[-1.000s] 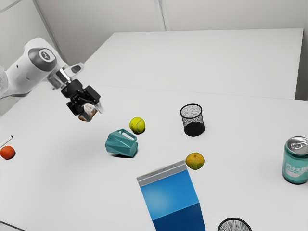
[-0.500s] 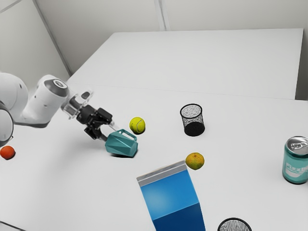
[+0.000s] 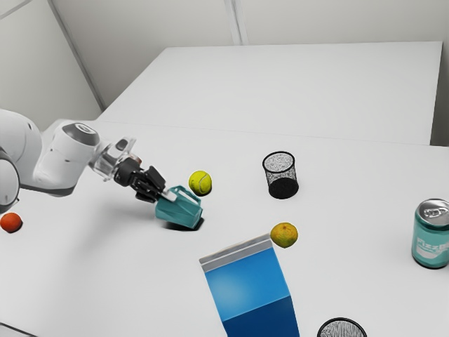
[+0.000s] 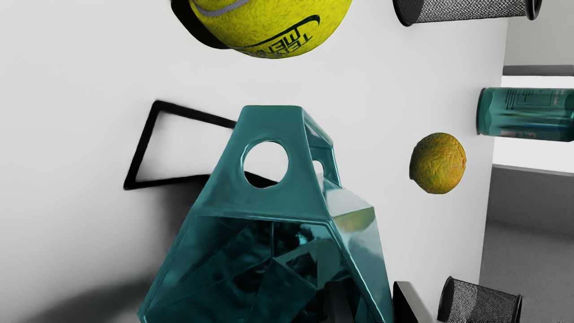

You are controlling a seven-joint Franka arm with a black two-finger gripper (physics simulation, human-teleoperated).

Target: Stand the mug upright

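Teal can [image 3: 429, 228]: "FIZZ…"; tennis ball [image 4: 278, 27]: black lettering, only partly legible.

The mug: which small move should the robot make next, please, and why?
Probably raise the mug a little while turning its mouth upward. It is tipped onto its side, mouth toward the pincer, which seems closed on its wall, one finger inside and one outside.

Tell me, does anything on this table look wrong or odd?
Yes: the teal mug is tipped over near the tennis ball, its mouth toward the pincer. Mugs normally stand upright, so that looks odd. I see no spill or damage.
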